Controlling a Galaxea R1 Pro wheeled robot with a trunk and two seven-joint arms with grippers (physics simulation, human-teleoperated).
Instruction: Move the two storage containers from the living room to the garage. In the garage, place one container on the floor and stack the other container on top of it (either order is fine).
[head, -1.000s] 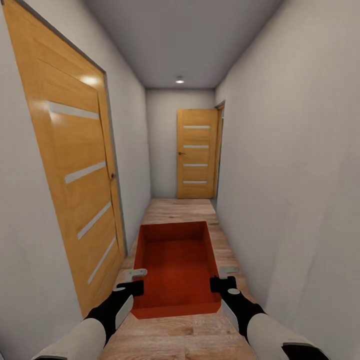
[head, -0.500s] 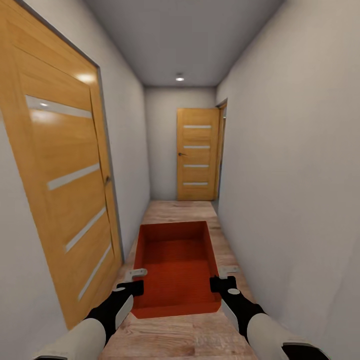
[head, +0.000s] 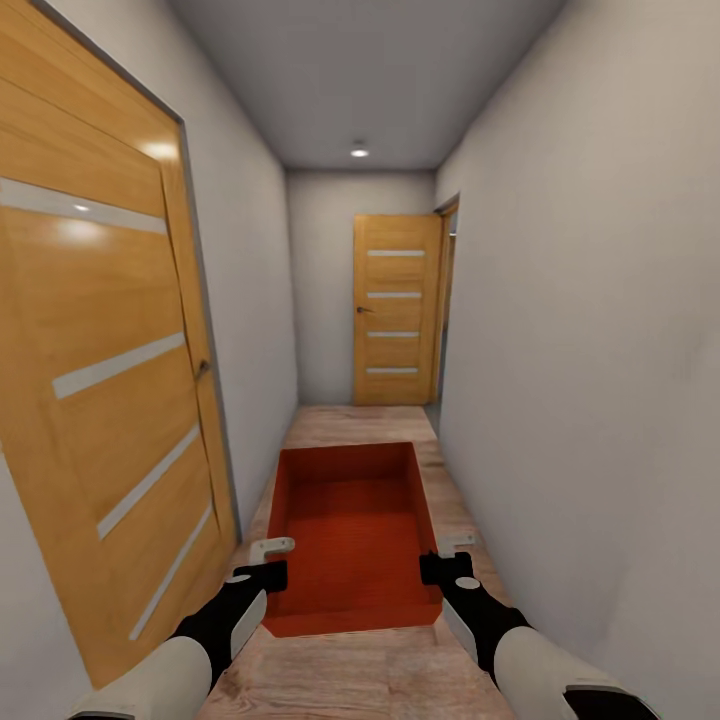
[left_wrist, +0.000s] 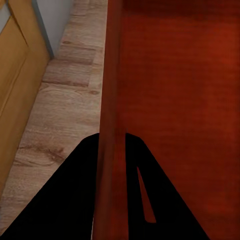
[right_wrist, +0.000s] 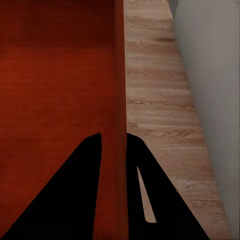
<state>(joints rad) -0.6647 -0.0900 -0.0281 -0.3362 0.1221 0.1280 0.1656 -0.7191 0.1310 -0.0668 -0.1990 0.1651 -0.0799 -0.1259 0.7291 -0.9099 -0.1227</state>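
Both grippers pinch opposite side walls of one storage container (head: 352, 540): the left gripper (head: 270, 562) is clamped on the wall at 9 o'clock, the right gripper (head: 448, 556) on the wall at 3 o'clock. In the left wrist view the left gripper (left_wrist: 111, 150) has a dark finger on each face of the orange-red wall, and the right wrist view shows the right gripper (right_wrist: 114, 150) straddling its wall the same way.

Largest in the head view are the grey-white hallway walls (head: 600, 350), then the near wooden door (head: 100, 400) at 9 o'clock, closed. The wood plank floor (head: 360, 425) runs toward 12 o'clock. The container hangs open-topped and level between the arms, above the planks, its long axis pointing down the hallway. At 12 o'clock stands the far door (head: 396, 310), and above it a small ceiling light (head: 359, 152).
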